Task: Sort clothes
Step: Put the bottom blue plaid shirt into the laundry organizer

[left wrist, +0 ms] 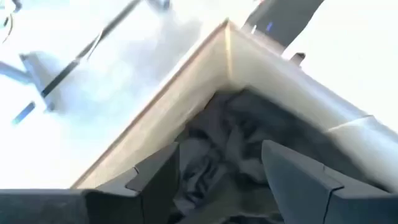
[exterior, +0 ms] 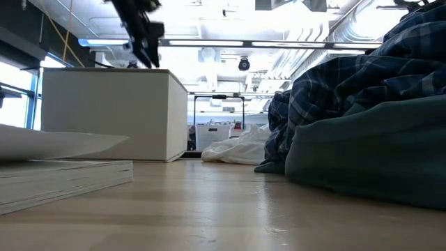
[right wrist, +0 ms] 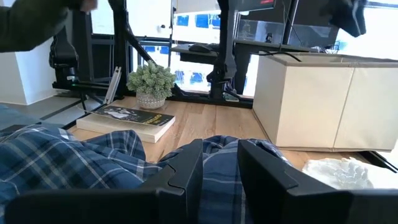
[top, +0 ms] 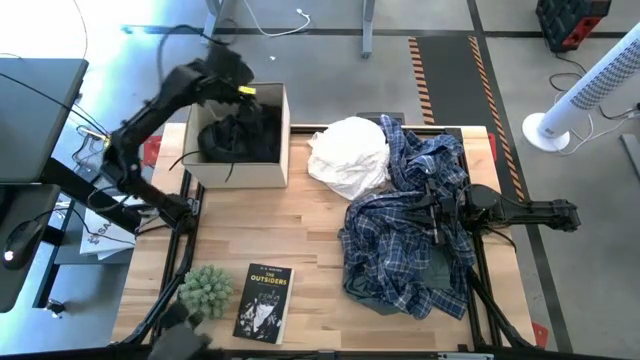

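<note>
Overhead, we see our left claw (left wrist: 217,180) spread empty above the cardboard box (top: 262,165) holding dark clothes (top: 240,140); right claw (right wrist: 221,165) nearly closed, empty, above plaid shirts (top: 420,225).

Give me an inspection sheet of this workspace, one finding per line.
Surface: light wooden tabletop, bare in the middle.
Job's things: heap of blue-and-white plaid shirts on the right side, over a dark green garment; crumpled white garment beside the heap; dark garments inside the tan cardboard box.
Clutter: paperback book with a dark cover; small green potted plant.
Grippers: left gripper open over the box, above the dark garments; right gripper above the plaid heap, fingers close together with nothing between them.
Cables: white cable on the floor beyond the table.
Surroundings: white tower fan on the floor.
</note>
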